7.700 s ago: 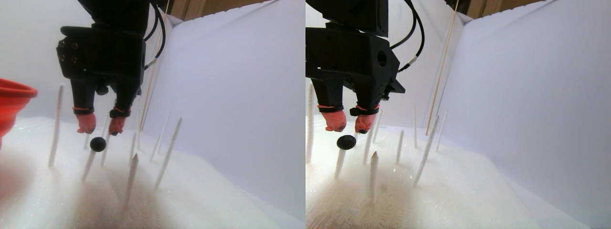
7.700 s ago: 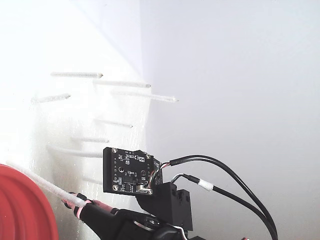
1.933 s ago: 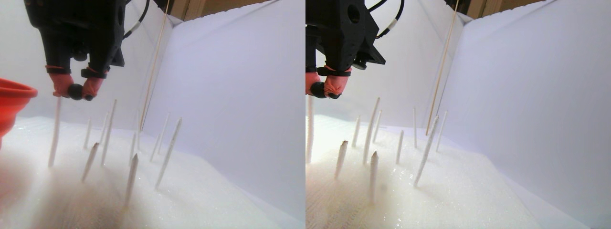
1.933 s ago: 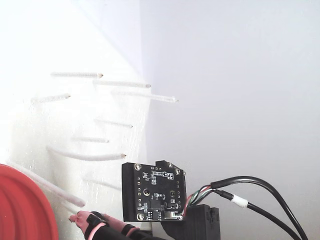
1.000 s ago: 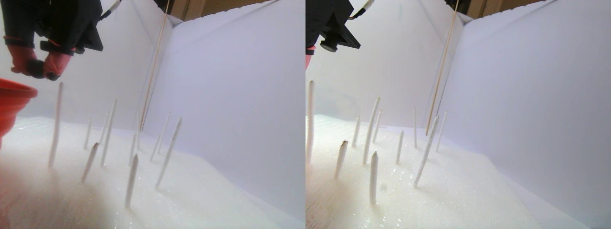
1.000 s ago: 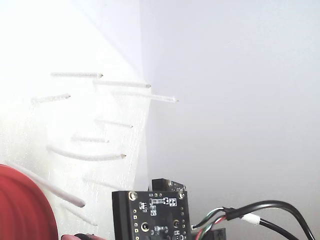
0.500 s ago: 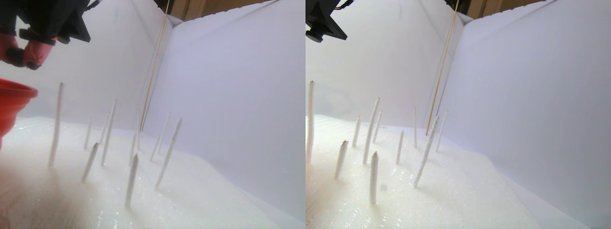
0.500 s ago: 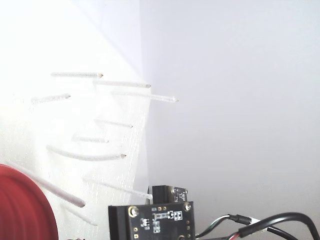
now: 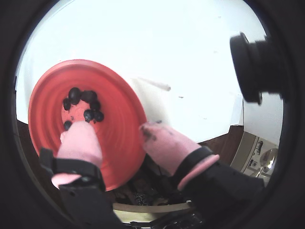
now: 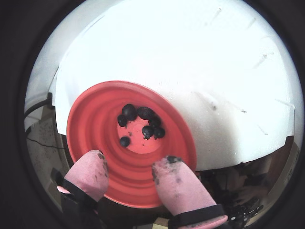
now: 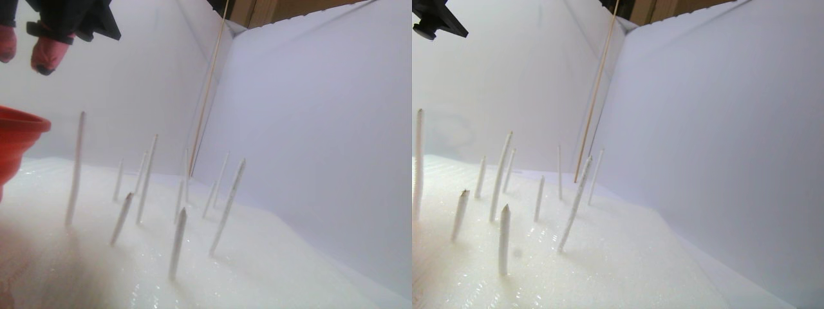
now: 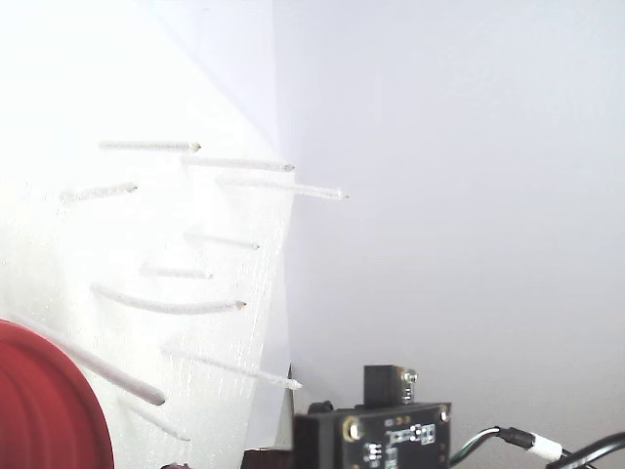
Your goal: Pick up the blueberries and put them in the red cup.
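A white foam board [image 11: 270,270] carries upright white sticks [image 11: 177,243] and the red cup [image 11: 16,145].

Red cup [image 10: 95,129], ridged rings inside, upright on white surface; blueberries [image 10: 143,121], small dark balls, clustered on cup bottom, several touching

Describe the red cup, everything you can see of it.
The red cup is bright red, plastic-looking and round, its inside stepped in concentric rings down to a flat bottom. It stands upright at the edge of a white foam surface. Dark blueberries lie clustered in its bottom. The pink-tipped end effector hangs open above its near rim; whether it touches is unclear.
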### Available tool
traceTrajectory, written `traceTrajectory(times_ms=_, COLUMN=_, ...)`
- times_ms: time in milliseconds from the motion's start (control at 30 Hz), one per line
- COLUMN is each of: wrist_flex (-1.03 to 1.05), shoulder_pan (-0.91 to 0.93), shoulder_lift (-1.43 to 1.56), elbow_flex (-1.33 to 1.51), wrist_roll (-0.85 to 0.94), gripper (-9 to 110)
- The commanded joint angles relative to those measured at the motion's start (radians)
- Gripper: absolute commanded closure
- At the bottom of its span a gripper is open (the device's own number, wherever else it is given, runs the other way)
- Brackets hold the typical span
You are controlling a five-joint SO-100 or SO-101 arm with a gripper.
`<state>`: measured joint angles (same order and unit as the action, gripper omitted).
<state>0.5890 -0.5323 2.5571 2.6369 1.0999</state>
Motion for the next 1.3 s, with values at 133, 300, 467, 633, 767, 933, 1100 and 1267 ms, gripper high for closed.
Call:
traceTrajectory(times_ms=133, wrist_flex=0.034, shoulder_pan=0.051, shoulder_lift=0.107, elbow_flex=-0.028, wrist_roll=-0.029, gripper=83)
traceTrajectory(times_ms=300, wrist_flex=0.058, shoulder_pan=0.089, shoulder_lift=0.129, elbow_flex=-0.052, wrist_roll=-0.04, gripper=83)
traceTrajectory(times_ms=467, wrist_flex=0.077, shoulder_pan=0.137, shoulder_lift=0.146, elbow_flex=-0.074, wrist_roll=-0.043, gripper=83)
traceTrajectory(times_ms=633, wrist_flex=0.098, shoulder_pan=0.183, shoulder_lift=0.17, elbow_flex=-0.092, wrist_roll=-0.043, gripper=83)
traceTrajectory(times_ms=767, wrist_flex=0.114, shoulder_pan=0.213, shoulder_lift=0.193, elbow_flex=-0.101, wrist_roll=-0.054, gripper=83)
traceTrajectory(times_ms=933, wrist_flex=0.127, shoulder_pan=0.258, shoulder_lift=0.213, elbow_flex=-0.127, wrist_roll=-0.078, gripper=83)
traceTrajectory(times_ms=1100, wrist_flex=0.132, shoulder_pan=0.307, shoulder_lift=0.224, elbow_flex=-0.15, wrist_roll=-0.1, gripper=84)
traceTrajectory(times_ms=1267, wrist_flex=0.13, shoulder_pan=0.339, shoulder_lift=0.23, elbow_flex=-0.152, wrist_roll=-0.106, gripper=84)
